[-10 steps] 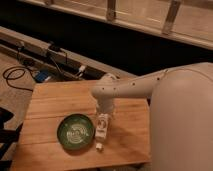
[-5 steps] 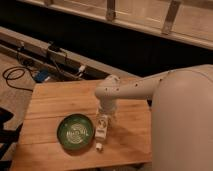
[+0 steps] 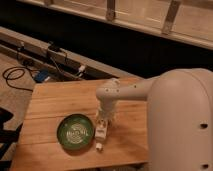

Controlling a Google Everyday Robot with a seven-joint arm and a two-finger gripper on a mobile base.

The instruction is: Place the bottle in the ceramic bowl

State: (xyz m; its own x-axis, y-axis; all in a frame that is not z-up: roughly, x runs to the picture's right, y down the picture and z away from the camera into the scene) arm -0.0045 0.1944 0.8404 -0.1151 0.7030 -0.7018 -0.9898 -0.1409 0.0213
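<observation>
One step in hand, by judgement: the grasp, with nothing yet placed. Gripper [image 3: 103, 121] low over the wooden table [image 3: 55, 100], hanging from the white arm [image 3: 125, 92], right at the far end of the bottle [image 3: 101, 134]. Fingers well open, though cannot tell whether already closed on the bottle; hidden mostly by the wrist above. Bottle lying flat on the wood, reaching from under the gripper toward the near edge, small white cap [image 3: 99, 147] at the end away from the gripper. Ceramic bowl [image 3: 75, 132] just beside, to the left of the gripper in the view, near the bottle but apparently not touching, with nothing inside.

Next move, probably: secure hold of the bottle, lift higher than the bowl's rim, short carry to the left, then lower and release inside. Needs care: length of bottle close to width of bowl, so some risk of resting across the rim or rolling out.

Beyond the gripper, plank surface up to the far edge. Farther behind, dim floor with a long low rail [image 3: 45, 50], dark cables [image 3: 15, 75] far to the left, and a glass barrier [image 3: 140, 12] with metal posts at the top.
</observation>
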